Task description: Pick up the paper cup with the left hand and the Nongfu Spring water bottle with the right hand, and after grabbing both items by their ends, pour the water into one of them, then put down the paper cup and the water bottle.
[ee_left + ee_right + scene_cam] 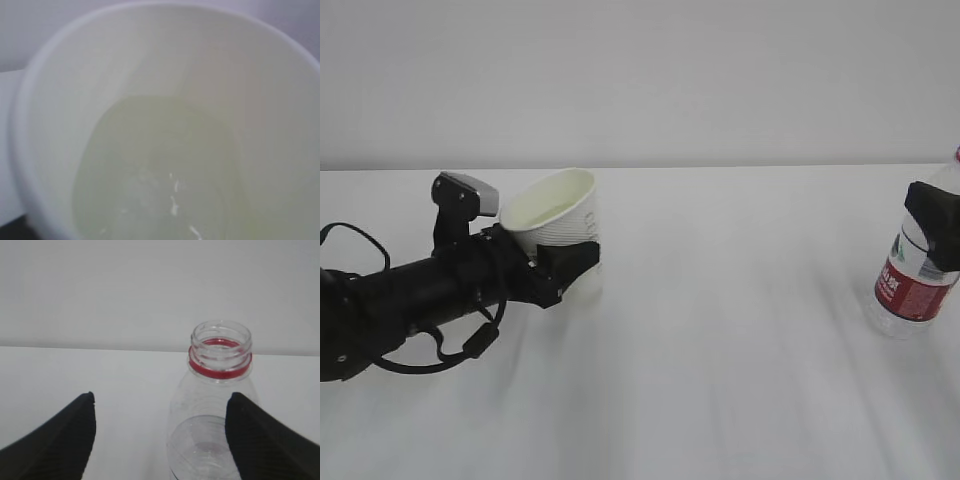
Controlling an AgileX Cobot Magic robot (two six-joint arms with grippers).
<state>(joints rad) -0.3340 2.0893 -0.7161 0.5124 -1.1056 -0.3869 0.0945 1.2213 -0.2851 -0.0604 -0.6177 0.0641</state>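
Nearest us, our left hand [565, 272] grips the tilted cup [558, 210], water [160, 170] inside, well left of the bottle [918, 262]; our right hand [159, 432] gapes just short of that uncapped bottle, so we judge setting-down comes next, gently.

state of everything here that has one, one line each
white paper cup: tilted toward the left arm, gripped low, pale liquid inside
clear ribbed plastic bottle with red-and-white label: upright on the table, uncapped
bulky black left gripper: closed around the cup
small black right gripper: fingers spread wide, bottle beyond them
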